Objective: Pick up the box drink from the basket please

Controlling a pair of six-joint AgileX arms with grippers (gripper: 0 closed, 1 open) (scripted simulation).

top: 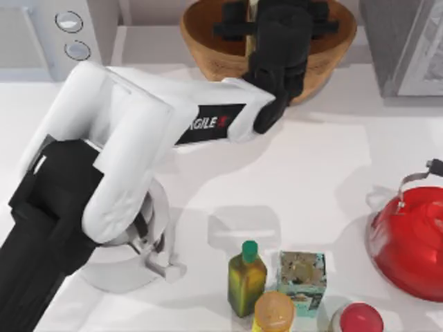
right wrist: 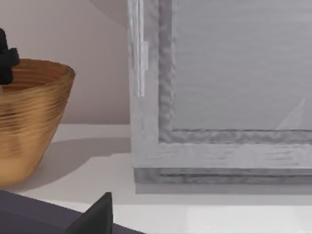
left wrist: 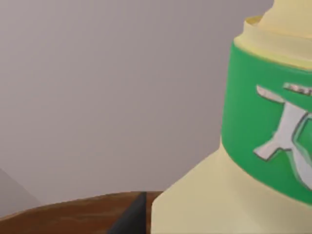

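My left arm reaches across the table into the basket [top: 201,41] at the back. The left gripper [top: 277,28] sits over the bowl and is shut on the box drink [top: 250,38], which shows as a thin pale-yellow strip between the black parts. In the left wrist view the box drink [left wrist: 234,146] is very close: a pale-yellow carton with a green band carrying white marks. It stands above the brown basket rim [left wrist: 73,212], with one dark finger [left wrist: 127,220] against its side. The right arm is parked off to the right, facing a grey appliance, with the basket [right wrist: 29,122] at the left edge of its view.
At the front of the table stand an olive-oil bottle [top: 246,280], a squat teal carton [top: 302,275], an orange-topped item [top: 275,311] and a red-lidded one [top: 358,319]. A red kettle [top: 412,242] is at the right. Grey appliances [top: 408,41] flank the basket.
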